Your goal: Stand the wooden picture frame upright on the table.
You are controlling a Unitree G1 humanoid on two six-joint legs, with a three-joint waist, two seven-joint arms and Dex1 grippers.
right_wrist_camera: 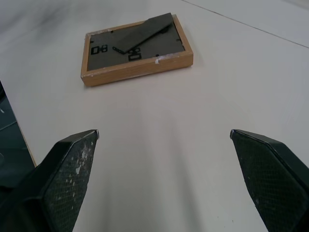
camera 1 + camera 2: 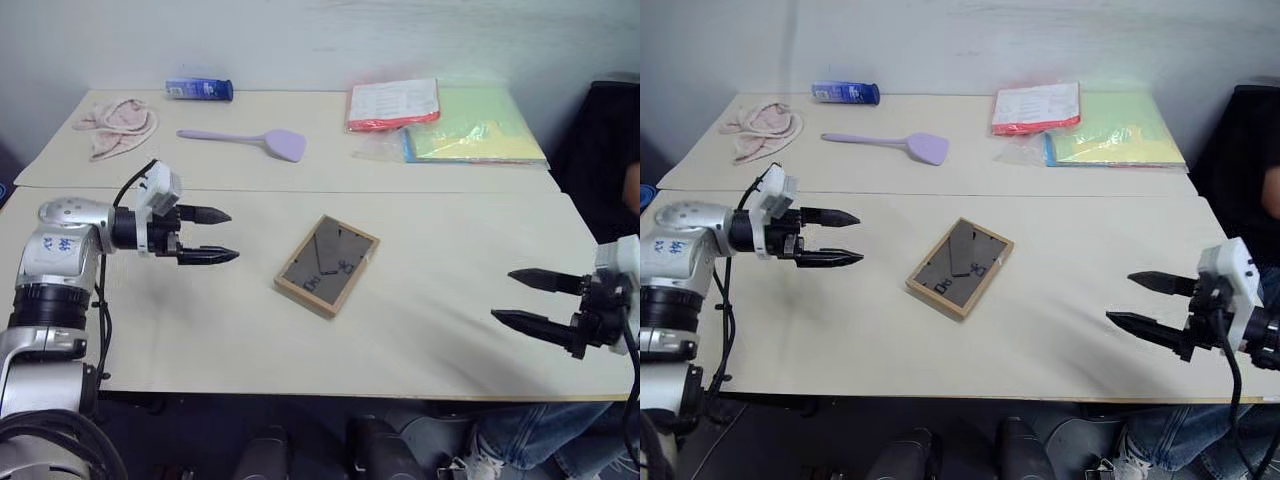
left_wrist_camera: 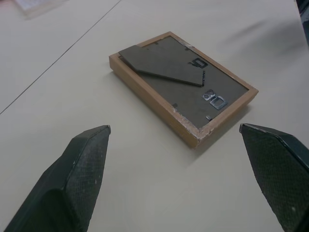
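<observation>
Two hands are seen over the pale bench [image 2: 420, 340], each spread wide with nothing between its fingers: the left hand [image 2: 208, 235] hangs off to the left of the wooden picture frame [image 2: 327, 265], and the right hand [image 2: 530, 298] is held well apart from it near the bench's right front edge. The frame is laid flat, face down, near the middle of the bench, turned at an angle, with its dark grey back panel upward. From the head views only a dark panel with faint markings can be made out; in the left wrist view the stand flap [image 3: 164, 63] is shown lying folded on the back, along with small metal hangers [image 3: 215, 100] and a chipped corner of the light wood. At the far side of the bench a lilac spatula [image 2: 250, 140], a pink cloth [image 2: 118, 125], a blue tube [image 2: 200, 89] and a stack of coloured papers [image 2: 450, 125] are seen from the head views.
</observation>
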